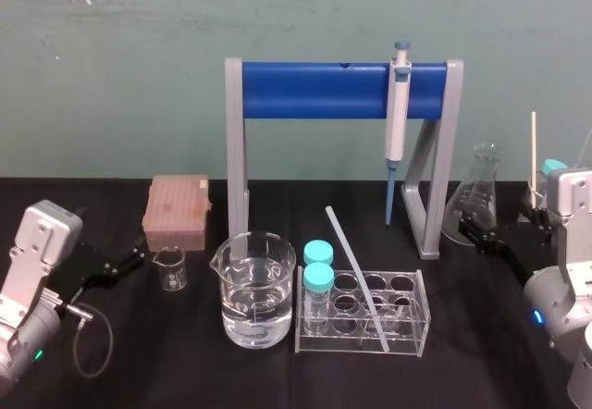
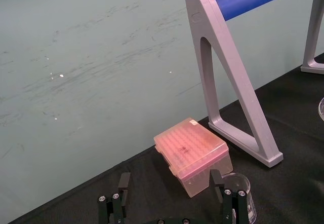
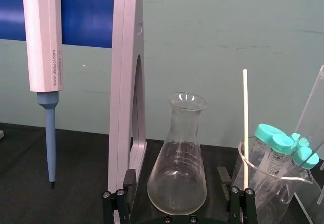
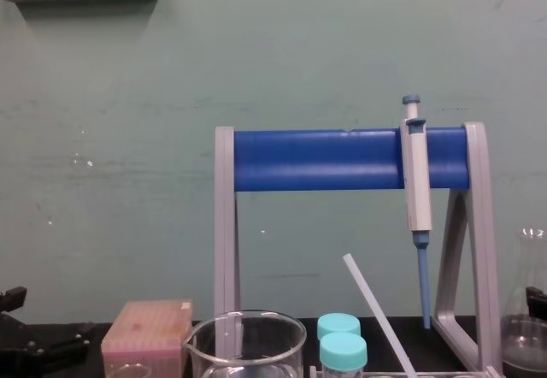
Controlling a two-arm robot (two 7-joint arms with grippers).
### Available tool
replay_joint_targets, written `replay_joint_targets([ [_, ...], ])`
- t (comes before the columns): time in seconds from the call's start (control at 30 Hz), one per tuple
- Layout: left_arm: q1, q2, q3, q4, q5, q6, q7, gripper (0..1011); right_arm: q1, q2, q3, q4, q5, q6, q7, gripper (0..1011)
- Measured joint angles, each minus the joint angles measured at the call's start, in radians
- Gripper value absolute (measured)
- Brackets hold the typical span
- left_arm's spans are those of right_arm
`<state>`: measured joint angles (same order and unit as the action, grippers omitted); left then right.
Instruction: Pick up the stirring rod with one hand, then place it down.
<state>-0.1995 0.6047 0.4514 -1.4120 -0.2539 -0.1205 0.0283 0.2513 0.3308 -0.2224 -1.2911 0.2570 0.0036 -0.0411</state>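
Rack, lower centre, holds the rod, its top leaning toward upper left. My right hand, spread wide, lies farther back, to its right; left hand, also wide, is parked far left.

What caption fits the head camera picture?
Stirring rod leans in the tube rack; left claw and right claw open.

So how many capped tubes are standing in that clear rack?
2, both at the left end of the rack: the front tube and the back tube right behind it.
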Motion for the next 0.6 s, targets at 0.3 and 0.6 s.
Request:
replay_joint_targets([
  [0.3, 0.0, 0.0, 0.0, 0.0, 0.0, 0.0, 0.0, 1000, 0.001, 0.001, -0.001, -0.001, 0.001, -0.002, 0.002, 1003],
  [0.6, 0.0, 0.0, 0.0, 0.0, 0.0, 0.0, 0.0, 1000, 0.001, 0.001, -0.002, -0.001, 0.001, -0.003, 0.002, 1003],
])
